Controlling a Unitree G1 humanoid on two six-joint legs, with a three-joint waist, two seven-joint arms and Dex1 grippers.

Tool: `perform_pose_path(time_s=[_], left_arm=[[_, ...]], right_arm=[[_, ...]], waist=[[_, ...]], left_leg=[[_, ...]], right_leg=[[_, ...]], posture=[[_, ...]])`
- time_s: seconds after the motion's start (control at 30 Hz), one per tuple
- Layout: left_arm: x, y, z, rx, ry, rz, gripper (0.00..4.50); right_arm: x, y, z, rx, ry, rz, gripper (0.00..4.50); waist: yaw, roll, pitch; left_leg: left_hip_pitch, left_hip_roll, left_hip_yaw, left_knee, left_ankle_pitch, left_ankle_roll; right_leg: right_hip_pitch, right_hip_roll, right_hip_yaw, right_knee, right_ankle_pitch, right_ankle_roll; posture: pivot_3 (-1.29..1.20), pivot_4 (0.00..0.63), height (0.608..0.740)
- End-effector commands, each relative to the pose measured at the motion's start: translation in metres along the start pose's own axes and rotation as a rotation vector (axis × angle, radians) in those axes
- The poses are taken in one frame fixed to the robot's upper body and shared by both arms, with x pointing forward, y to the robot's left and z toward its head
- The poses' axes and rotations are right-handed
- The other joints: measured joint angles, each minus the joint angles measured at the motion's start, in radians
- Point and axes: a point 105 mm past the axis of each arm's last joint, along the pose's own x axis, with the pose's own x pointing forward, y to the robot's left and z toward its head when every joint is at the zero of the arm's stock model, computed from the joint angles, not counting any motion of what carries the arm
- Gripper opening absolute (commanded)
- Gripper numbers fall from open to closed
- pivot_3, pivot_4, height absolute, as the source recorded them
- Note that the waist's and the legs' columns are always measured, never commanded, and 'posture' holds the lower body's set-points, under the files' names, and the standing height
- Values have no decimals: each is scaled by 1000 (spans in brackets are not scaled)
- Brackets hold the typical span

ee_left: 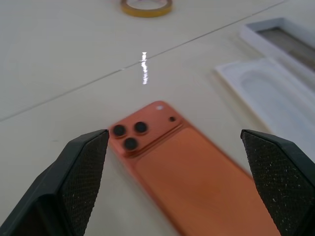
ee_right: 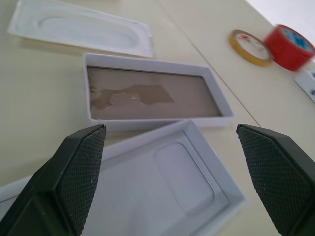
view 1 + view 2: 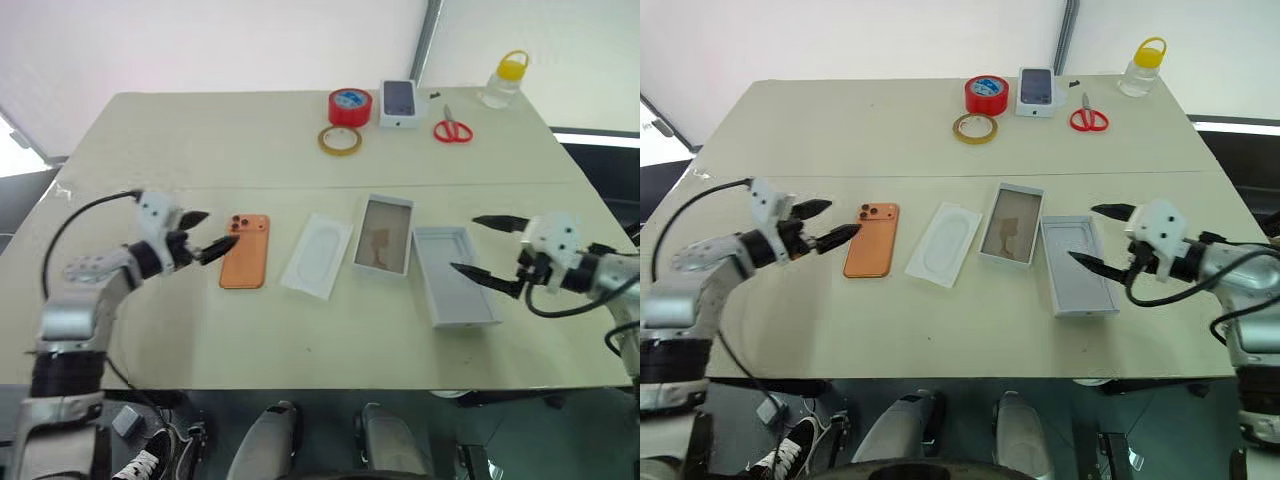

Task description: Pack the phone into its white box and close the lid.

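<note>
The left gripper (image 3: 207,235) is being held released at nine o'clock of the phone (image 3: 246,251); the right gripper (image 3: 482,246), also released, at three o'clock of the white box (image 3: 455,276).

Orange phone (image 3: 246,251), white box (image 3: 383,235), red tape roll (image 3: 350,106)

phone (image 3: 246,251) left of insert (image 3: 318,256), boxes right

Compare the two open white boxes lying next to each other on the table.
The box with the brown floor lies nearer the insert sheet; the all-white box lies nearer the right tool. The all-white box has a rounded recess in its floor; the other's floor is flat. Both are empty and open side up.
</note>
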Motion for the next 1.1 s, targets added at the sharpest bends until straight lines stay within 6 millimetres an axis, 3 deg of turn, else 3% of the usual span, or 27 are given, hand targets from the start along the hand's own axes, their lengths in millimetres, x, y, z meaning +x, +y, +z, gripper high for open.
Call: perform_pose_path(time_s=[0.03,0.1,0.27,0.43,0.6,0.77,0.97,1.1], left_arm=[[20,-26,5,-136,23,-121,4500],[29,-33,5,-176,55,-155,4500],[42,-37,15,-501,65,-265,4500],[61,-46,-4,-494,234,-259,4500],[76,-40,-10,-471,282,-203,4500],[93,-56,-9,-492,319,-261,4500],[93,-62,-27,-548,364,-288,4500],[90,-56,-34,-602,355,-264,3214]], right_arm=[[12,-2,25,-68,-60,50,4444],[16,-2,31,-64,-78,64,4444],[19,0,27,-57,-84,56,4444],[19,8,17,-54,-75,41,4444],[17,7,13,-50,-75,18,4444],[17,8,10,-59,-78,-7,4444],[13,2,17,-78,-82,-34,4444],[10,2,18,-89,-79,-37,4500]], waist=[[-1,0,0],[-2,-1,0],[0,-1,0],[-1,-1,1],[0,-1,1],[1,-1,1],[1,-1,0],[0,-1,0]], left_leg=[[0,0,0,0,0,0],[0,0,0,1,0,0],[0,0,-1,1,0,0],[0,0,-1,1,4,-6],[0,0,-1,1,4,-6],[0,-1,-1,2,4,-7],[0,-1,-1,2,4,-7],[1,-1,-1,1,4,-7]], right_leg=[[0,0,0,0,0,0],[0,1,0,1,0,0],[0,1,-1,1,0,0],[0,1,0,1,0,0],[0,1,0,1,0,0],[1,1,0,1,0,0],[1,1,0,1,0,0],[1,1,0,1,0,0]], posture=[[0,150,740],[0,150,740],[0,150,740],[0,150,740],[0,150,740],[0,150,740],[0,150,740],[0,150,740]])
